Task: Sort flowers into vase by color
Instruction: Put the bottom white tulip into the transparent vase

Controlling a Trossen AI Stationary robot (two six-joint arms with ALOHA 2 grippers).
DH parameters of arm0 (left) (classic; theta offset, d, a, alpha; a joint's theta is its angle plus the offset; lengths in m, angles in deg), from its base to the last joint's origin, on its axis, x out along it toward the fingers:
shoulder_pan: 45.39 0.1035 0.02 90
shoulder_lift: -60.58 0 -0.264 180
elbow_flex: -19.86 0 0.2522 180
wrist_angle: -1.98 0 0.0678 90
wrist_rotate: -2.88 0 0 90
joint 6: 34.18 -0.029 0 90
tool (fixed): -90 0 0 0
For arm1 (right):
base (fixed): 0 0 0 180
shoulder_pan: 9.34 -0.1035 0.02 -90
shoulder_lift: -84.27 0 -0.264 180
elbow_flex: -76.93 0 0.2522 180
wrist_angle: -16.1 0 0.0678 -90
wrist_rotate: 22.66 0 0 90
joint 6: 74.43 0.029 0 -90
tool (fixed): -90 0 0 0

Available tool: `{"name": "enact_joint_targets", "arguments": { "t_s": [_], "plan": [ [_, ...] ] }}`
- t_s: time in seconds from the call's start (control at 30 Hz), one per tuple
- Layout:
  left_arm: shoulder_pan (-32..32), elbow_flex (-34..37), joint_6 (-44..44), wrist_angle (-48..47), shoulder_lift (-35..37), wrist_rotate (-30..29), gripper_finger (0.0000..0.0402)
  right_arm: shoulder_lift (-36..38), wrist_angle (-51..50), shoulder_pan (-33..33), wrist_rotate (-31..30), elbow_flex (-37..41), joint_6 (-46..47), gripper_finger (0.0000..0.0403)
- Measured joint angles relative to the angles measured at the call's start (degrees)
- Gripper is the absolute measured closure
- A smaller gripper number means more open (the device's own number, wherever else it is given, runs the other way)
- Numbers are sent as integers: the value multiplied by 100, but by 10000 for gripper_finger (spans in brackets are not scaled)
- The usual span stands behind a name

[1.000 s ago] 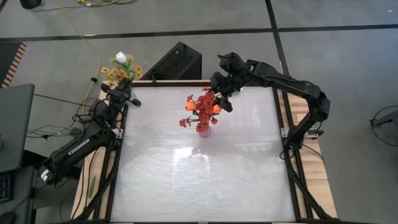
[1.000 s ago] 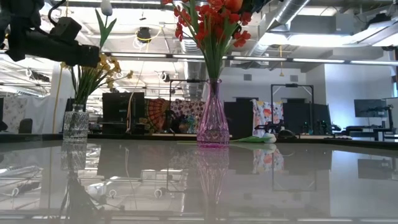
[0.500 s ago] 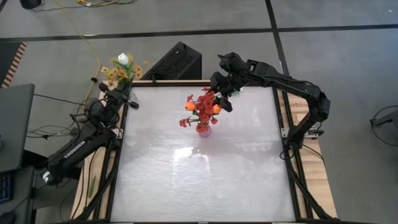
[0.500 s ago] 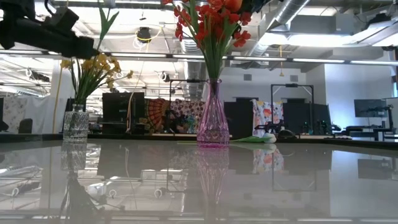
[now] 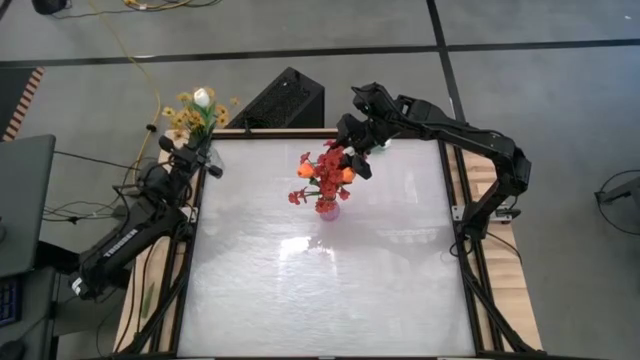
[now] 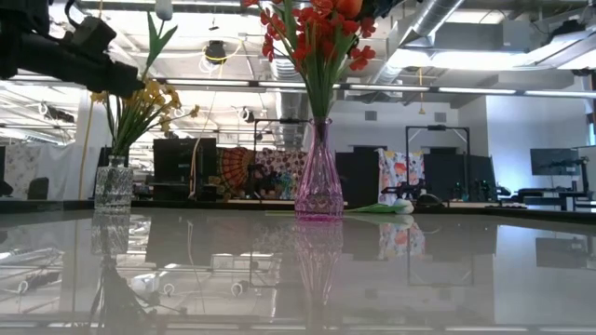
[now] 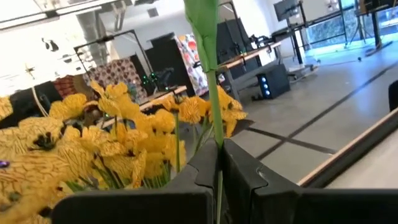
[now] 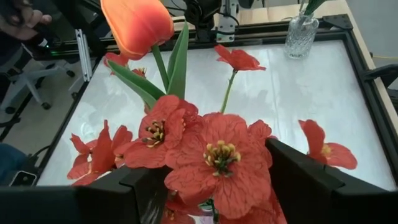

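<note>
1. The left gripper (image 5: 203, 163) is held at the table's far-left corner, just beside the clear glass vase (image 6: 114, 185) of yellow flowers (image 5: 183, 119).
2. In the left wrist view, the left gripper's fingers (image 7: 245, 180) are seen pressed onto a green stem (image 7: 213, 106), with the yellow blooms just behind it.
3. A white tulip bud (image 5: 202, 97) is seen above the yellow spray in the high view; its stem runs down toward the left gripper.
4. The right gripper (image 5: 352, 165) is positioned over the pink vase (image 6: 318, 177), which stands at the middle of the table's far half and holds red flowers (image 5: 324, 172).
5. In the right wrist view, the right gripper's fingers (image 8: 303, 174) are spread wide on either side of the red blooms, and an orange tulip (image 8: 137, 25) is seen above them.
6. A white bud on a green stem (image 6: 391, 207) lies on the white table (image 5: 330, 290) near the far-right corner.
</note>
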Motion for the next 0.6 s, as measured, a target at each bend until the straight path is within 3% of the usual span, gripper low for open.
{"name": "enact_joint_targets", "arguments": {
  "t_s": [0.6],
  "plan": [
    [0, 774, -298, 1040, 0, -170, 401, 0, -81, -35, 1, 0, 221, 127]
  ]
}}
